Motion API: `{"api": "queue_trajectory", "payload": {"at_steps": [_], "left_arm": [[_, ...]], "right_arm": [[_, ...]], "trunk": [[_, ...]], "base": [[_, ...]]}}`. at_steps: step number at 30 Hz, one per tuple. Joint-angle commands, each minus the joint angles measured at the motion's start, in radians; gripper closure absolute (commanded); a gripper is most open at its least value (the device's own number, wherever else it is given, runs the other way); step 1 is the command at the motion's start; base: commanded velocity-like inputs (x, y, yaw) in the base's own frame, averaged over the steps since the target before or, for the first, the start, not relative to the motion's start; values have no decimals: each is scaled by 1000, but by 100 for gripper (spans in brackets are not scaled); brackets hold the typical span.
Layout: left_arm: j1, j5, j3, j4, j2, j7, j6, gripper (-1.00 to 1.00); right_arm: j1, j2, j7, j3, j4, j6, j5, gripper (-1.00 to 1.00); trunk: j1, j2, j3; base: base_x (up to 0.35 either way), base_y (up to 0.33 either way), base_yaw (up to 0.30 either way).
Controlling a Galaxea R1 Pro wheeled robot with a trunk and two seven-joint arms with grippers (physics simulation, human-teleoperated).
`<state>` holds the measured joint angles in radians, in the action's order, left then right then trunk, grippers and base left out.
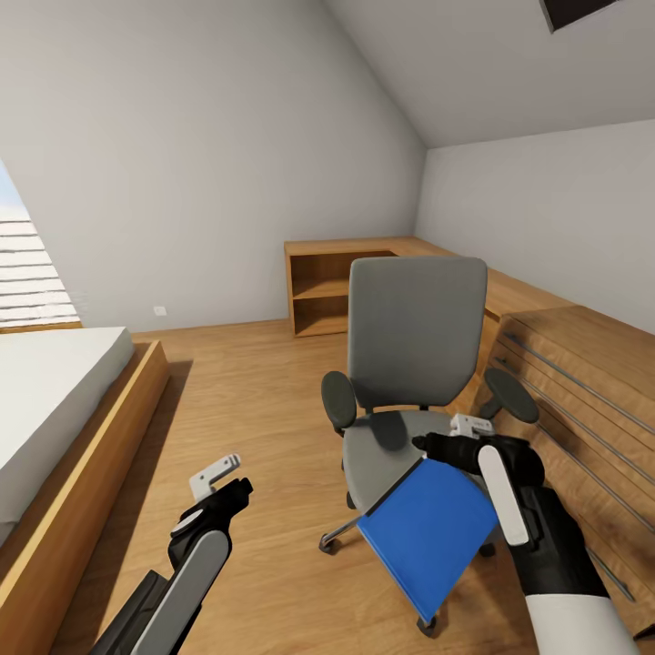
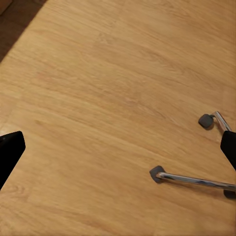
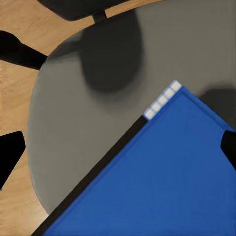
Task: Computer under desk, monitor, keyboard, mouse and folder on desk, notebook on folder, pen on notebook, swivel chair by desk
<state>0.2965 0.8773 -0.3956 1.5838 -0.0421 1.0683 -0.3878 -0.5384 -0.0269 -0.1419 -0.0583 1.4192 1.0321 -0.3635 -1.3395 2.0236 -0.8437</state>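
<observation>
The blue folder [image 1: 428,535] is seen lying on the grey seat of the swivel chair [image 1: 414,337], tilted, with one corner hanging low over the front edge of the seat. Above it is the right end effector [image 1: 455,446], whose fingers are spread wide open. In the right wrist view the folder [image 3: 157,182] is shown from close by as a broad blue sheet with a dark edge and a small pale strip at one corner, the seat [image 3: 83,123] lying beneath it and a dark armrest [image 3: 73,7] beyond. The left end effector [image 1: 227,482] is held above the light wood floor [image 1: 255,400], to the left of the chair and well apart from it; its fingers are spread wide with nothing between them. In the left wrist view two chrome legs of the chair base [image 2: 196,179] with dark castors are seen on the floor. A bed [image 1: 55,391] with a wooden frame stands at the left, and a low light-wood shelf unit [image 1: 332,287] is set against the far wall behind the chair
</observation>
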Motion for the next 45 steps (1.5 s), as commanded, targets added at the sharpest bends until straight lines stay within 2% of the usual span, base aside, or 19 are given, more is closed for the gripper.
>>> {"api": "queue_trajectory", "payload": {"at_steps": [1,2,9,14,27,40,45], "left_arm": [[1,3,-2,2,-1,7,-6,-100],[1,3,-8,5,-1,7,-6,-100],[1,3,-9,6,-1,7,-6,-100],[1,3,-9,7,-1,7,-6,-100],[1,3,-9,7,-1,7,-6,-100],[1,3,-9,7,-1,7,-6,-100],[1,3,-9,7,-1,7,-6,-100]], "right_arm": [[0,0,-9,-1,1,1,-11,-100],[2,-1,-8,-73,2,-31,-16,-100],[2,-1,3,-122,3,-37,-17,-100],[3,-1,11,-134,3,-38,-17,-100],[3,2,15,-136,1,-38,-17,-100],[3,3,14,-137,1,-37,-17,-100],[3,2,13,-137,1,-37,-17,-100]], "trunk": [[0,0,-1],[0,0,-1],[0,0,-1],[0,0,-1],[0,0,-2],[0,0,-12],[0,0,-15]], "base": [[0,0,0],[0,114,-81],[-24,219,-190],[-75,299,-253],[-178,278,-255],[-286,95,-44],[-78,4,-2]]}}
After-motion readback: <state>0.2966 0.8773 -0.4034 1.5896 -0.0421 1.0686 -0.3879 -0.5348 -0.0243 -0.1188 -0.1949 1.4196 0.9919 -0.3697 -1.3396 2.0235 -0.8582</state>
